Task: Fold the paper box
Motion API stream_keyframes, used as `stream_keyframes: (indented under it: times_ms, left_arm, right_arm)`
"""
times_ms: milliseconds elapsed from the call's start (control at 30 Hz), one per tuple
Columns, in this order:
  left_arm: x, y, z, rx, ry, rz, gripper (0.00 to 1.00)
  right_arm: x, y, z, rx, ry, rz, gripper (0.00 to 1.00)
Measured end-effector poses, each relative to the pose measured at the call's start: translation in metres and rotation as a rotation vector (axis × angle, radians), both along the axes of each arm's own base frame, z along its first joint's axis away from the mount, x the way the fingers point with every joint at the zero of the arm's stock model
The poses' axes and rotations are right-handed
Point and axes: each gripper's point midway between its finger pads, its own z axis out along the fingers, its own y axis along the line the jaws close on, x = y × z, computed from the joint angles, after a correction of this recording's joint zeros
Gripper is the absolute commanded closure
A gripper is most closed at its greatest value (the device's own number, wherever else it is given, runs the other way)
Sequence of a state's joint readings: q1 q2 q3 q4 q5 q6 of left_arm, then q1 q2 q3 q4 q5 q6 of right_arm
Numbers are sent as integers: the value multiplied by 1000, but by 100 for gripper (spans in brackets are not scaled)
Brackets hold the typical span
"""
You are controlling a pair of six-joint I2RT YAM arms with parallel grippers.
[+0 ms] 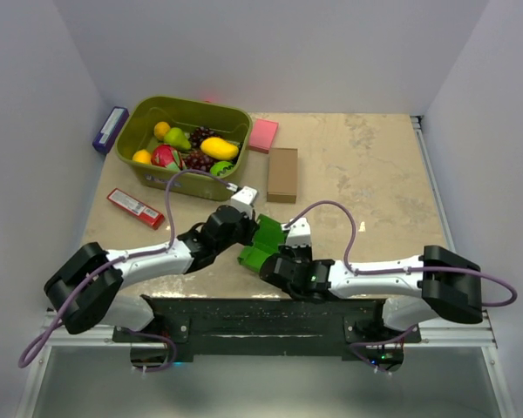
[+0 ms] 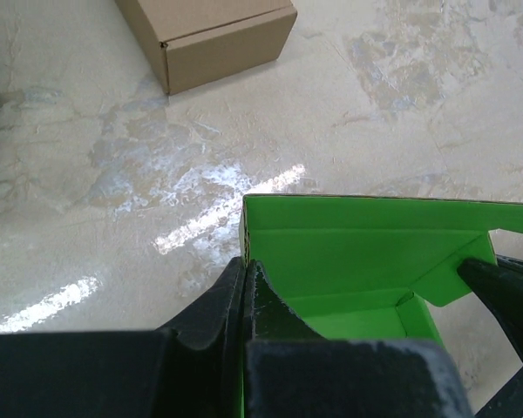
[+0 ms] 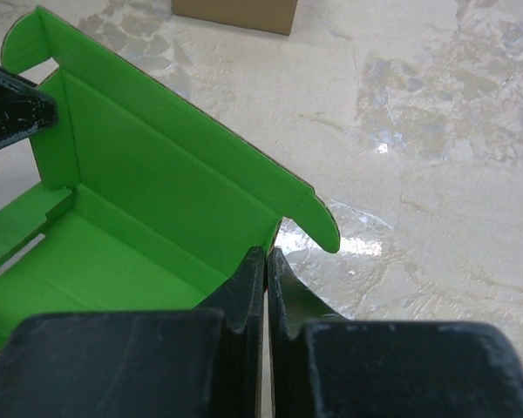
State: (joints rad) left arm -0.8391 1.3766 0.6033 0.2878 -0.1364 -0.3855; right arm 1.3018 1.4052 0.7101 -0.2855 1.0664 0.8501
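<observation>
The bright green paper box (image 1: 263,242) sits partly folded on the table between the two arms, its walls standing up and a rounded tab sticking out. My left gripper (image 2: 246,266) is shut on the edge of one side wall of the paper box (image 2: 366,252). My right gripper (image 3: 268,254) is shut on the opposite wall of the paper box (image 3: 157,192), just under the rounded tab. From above, the left gripper (image 1: 247,233) and the right gripper (image 1: 283,258) meet at the box. Each wrist view shows the other arm's dark finger at the far wall.
A brown cardboard box (image 1: 282,174) lies just beyond the work spot, with a pink pad (image 1: 262,135) behind it. A green basket (image 1: 138,129) of fruit stands at the back left. A red bar (image 1: 135,208) and a purple box (image 1: 110,129) lie near the left wall.
</observation>
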Motion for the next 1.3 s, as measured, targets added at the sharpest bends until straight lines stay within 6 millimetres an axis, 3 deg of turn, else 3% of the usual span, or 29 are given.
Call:
stream_keyframes:
  times_ms: [267,533,833,933,1067,1300]
  left_arm:
    - [6,2,29,-74,-113,36,100]
    - [-8,15,8,-126,-185,67,100]
    - [-18,17,8,-165,-263,107,100]
    - [-21,17,8,-159,-287,116,100]
    - [-23,18,8,-141,-311,114,100]
    - [-27,14,11,-94,-362,67,100]
  right_arm:
    - [23,-9,16,39,-65,-86,100]
    - [34,-3,6,31,-105,-145,100]
    - [35,-2,2,125,-121,-216,100]
    - [33,-2,4,146,-110,-216,86]
    - [23,1,7,194,-51,-184,55]
    - [0,3,39,412,58,-118,31]
